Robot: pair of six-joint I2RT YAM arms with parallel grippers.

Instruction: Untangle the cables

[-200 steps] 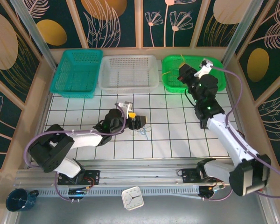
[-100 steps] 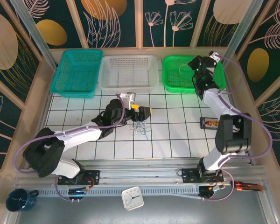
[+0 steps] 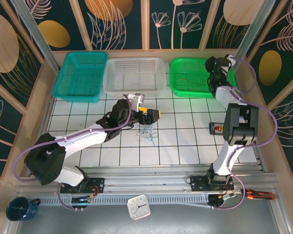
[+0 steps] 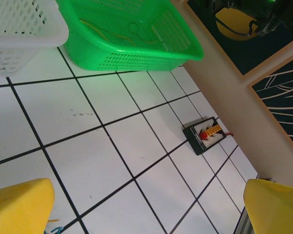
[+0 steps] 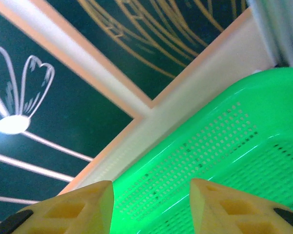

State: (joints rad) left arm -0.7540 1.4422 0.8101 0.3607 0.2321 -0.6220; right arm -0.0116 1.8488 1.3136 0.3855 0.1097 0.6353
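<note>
- small knot of thin blue and whitish cables lies mid-way on the white tiled counter, just on the near side of the left gripper
- left gripper released: in the left wrist view its yellow fingers are spread wide with bare tile between them, nothing held; what looks like a scrap of blue wire shows at the bottom edge by one finger
- right gripper hangs over the bright green plastic mesh basket at the far right, well apart from the knot; its fingers stand apart with nothing between them
- thin yellowish wire lies inside that basket; too small to tell more
- handling, judged: the wires look very light and limp with no stiffness, so lifting one strand will likely drag the whole knot along; thin smooth jackets may slip out of broad pads; not fragile, but a hard pull would tighten the knot
- where to take hold, judged: an outer loop or free end at the knot's edge, not the dense middle — pinch a single strand, low against the counter
- small black block with red and yellow parts sits on the counter to the right, well apart from the knot — not part of the job
</note>
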